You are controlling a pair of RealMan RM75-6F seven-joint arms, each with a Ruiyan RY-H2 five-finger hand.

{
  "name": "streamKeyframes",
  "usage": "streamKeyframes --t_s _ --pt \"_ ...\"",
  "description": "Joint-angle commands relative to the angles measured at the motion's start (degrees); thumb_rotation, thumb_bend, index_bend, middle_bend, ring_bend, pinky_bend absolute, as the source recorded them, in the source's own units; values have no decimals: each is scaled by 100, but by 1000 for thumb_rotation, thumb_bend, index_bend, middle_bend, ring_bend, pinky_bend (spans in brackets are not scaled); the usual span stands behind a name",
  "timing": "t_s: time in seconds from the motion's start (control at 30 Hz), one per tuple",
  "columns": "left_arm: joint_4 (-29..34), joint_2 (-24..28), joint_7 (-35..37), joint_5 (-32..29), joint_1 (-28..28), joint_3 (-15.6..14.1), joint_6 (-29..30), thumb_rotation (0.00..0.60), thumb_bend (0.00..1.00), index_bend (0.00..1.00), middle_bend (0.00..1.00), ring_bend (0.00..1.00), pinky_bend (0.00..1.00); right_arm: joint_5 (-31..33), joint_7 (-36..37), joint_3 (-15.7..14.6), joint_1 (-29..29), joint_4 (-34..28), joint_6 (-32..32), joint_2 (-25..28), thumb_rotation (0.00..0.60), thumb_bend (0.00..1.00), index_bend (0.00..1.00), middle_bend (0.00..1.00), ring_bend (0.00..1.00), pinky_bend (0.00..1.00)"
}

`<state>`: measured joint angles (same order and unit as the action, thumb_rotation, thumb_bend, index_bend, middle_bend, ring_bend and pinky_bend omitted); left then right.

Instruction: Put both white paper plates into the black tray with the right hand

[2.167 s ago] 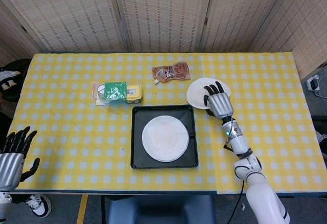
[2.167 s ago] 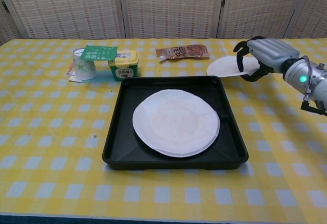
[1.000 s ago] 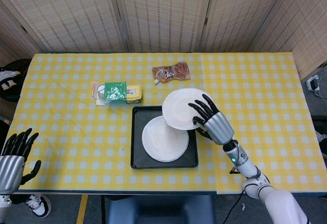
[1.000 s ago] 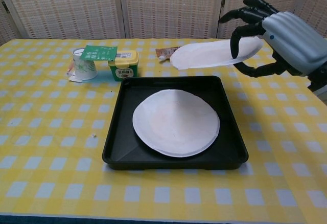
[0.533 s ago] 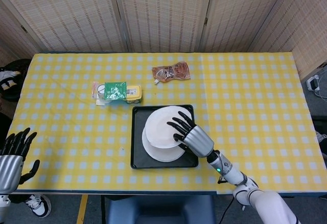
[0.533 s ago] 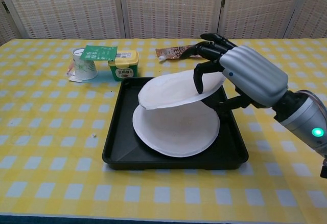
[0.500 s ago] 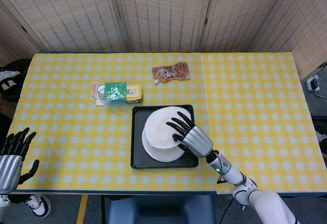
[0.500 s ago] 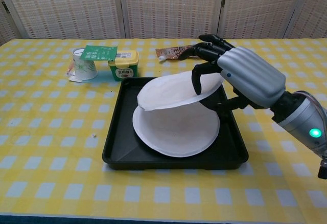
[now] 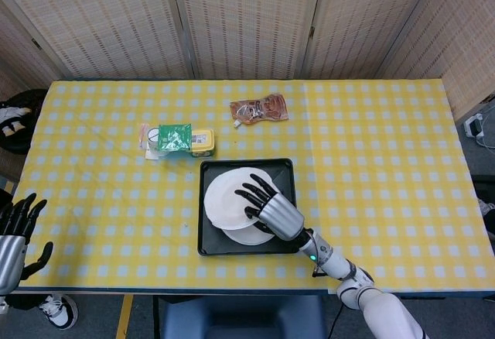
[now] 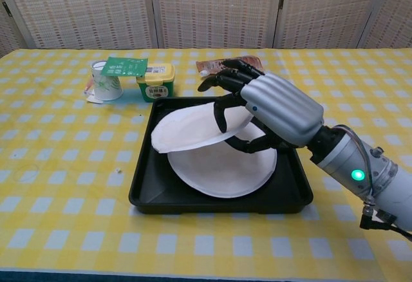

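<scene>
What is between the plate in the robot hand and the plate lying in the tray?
Only the hand's thumb: the chest view shows it in the gap between the held plate in the right robot hand and the lower plate in the black tray.

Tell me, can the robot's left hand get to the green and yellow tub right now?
Probably yes, though it looks a long reach. The left hand hangs open and empty off the table's near-left corner, and only bare checked cloth lies between it and the tub. The right hand is busy over the black tray.
</scene>
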<state>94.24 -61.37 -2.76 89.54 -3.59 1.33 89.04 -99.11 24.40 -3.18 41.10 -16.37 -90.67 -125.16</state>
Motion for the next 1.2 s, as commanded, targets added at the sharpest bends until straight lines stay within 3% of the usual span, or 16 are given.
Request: streamKeyframes --t_s 0.03,0.57,0.7,0.87,1.0,1.13,1.2 --pt "-4 -3 4 -10 -7 -1 -27 600 463 0 0 0 0 0 24 -17 -30 66 -6 -30 600 448 644 234 153 0" --pt "20 -14 -63 38 -2 -17 -26 600 463 0 0 0 0 19 196 -115 -123 38 253 124 600 448 629 201 133 0" --pt "25 -24 -81 73 14 -20 19 600 463 0 0 0 0 -34 223 -211 -176 -121 350 258 600 447 548 160 106 0" --pt "28 -15 -60 84 3 -36 -21 600 463 0 0 0 0 -80 0 -329 -268 -685 568 648 600 447 373 37 50 0" --pt "106 16 -86 105 18 -77 -40 600 463 0 0 0 0 -19 -92 -370 -360 -1421 831 1097 600 433 282 1 18 0" --pt "175 -2 -207 131 5 -106 -91 600 463 0 0 0 0 49 -317 -390 -304 -2304 1299 1548 600 349 123 0 0 0" --pt "196 -8 -241 124 -6 -113 -127 600 463 0 0 0 0 38 -454 -402 -293 -2644 1385 1700 600 340 103 0 0 0"
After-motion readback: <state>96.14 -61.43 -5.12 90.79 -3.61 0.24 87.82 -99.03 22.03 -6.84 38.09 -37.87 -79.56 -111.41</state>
